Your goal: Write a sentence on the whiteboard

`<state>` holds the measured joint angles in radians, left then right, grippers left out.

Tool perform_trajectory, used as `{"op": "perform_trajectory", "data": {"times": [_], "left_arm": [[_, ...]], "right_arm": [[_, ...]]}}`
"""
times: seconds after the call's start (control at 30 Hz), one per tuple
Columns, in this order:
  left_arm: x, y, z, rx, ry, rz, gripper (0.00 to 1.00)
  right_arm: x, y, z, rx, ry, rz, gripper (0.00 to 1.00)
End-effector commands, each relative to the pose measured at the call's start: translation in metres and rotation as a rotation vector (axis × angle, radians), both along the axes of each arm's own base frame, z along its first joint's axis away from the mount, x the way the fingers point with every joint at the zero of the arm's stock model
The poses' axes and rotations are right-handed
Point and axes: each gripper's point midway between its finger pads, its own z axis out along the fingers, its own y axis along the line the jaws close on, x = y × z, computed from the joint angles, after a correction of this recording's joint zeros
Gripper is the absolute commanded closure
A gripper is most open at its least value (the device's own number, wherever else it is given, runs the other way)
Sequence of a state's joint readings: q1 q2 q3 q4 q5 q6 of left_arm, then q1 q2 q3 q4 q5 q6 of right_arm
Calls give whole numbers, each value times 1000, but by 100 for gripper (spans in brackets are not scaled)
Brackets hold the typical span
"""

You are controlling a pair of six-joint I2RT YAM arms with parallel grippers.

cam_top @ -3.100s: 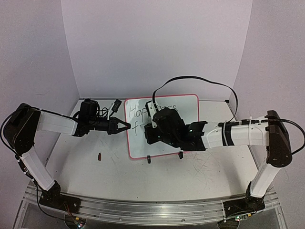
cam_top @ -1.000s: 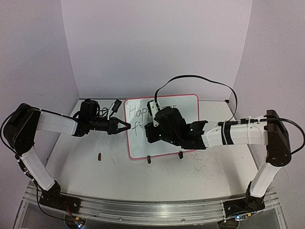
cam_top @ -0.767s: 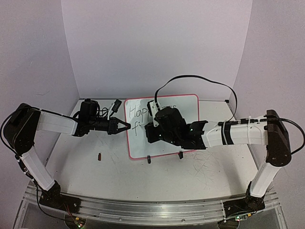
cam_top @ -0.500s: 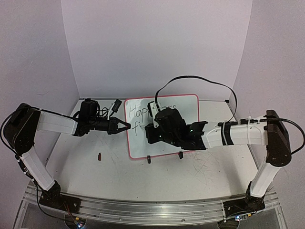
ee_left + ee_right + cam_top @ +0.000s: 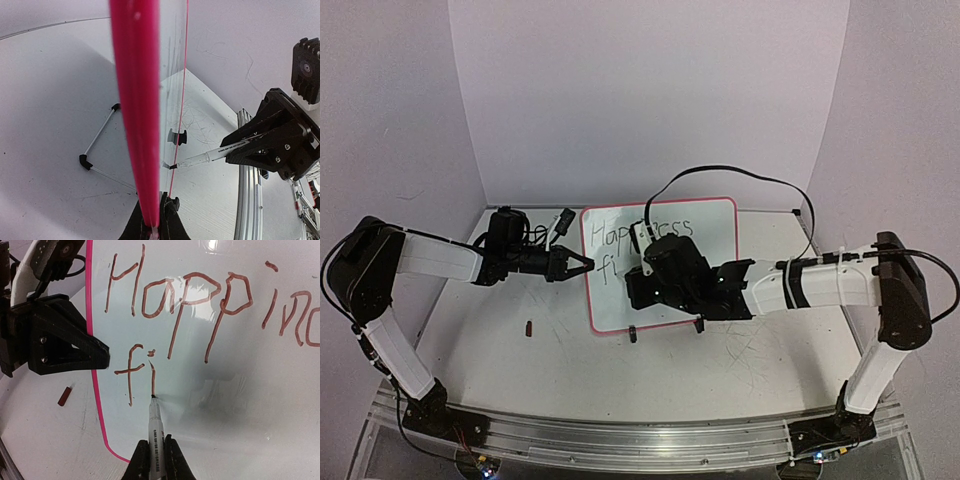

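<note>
Pinching a marker (image 5: 154,422) between its fingers, your right gripper (image 5: 155,452) sets the tip against the whiteboard (image 5: 712,226) at the foot of the "i". The sentence (image 5: 180,315) so far: top line begins "Happin", second line "fi" (strokes look reddish-brown in the right wrist view). Your left gripper (image 5: 154,224) is clamped on the board's pink left edge. The board stands at the rear middle of the table (image 5: 520,375) on black clip feet (image 5: 632,335). A small dark-red piece (image 5: 529,327) lies left of it, apart.
</note>
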<state>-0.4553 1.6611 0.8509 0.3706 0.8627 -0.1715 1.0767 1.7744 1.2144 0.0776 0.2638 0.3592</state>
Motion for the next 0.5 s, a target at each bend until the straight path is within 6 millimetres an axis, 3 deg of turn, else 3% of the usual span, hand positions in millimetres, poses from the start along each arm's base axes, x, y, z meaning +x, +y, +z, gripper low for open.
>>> {"op": "perform_trajectory", "data": {"times": [0.0, 0.17, 0.47], "left_arm": [[16, 3, -14, 74, -22, 71, 100], [16, 3, -14, 74, -18, 72, 100], [16, 3, -14, 76, -19, 72, 100]], "right_arm": [[2, 0, 33, 55, -38, -4, 100], [4, -4, 58, 106, -80, -12, 100], [14, -3, 51, 88, -84, -21, 100]]}}
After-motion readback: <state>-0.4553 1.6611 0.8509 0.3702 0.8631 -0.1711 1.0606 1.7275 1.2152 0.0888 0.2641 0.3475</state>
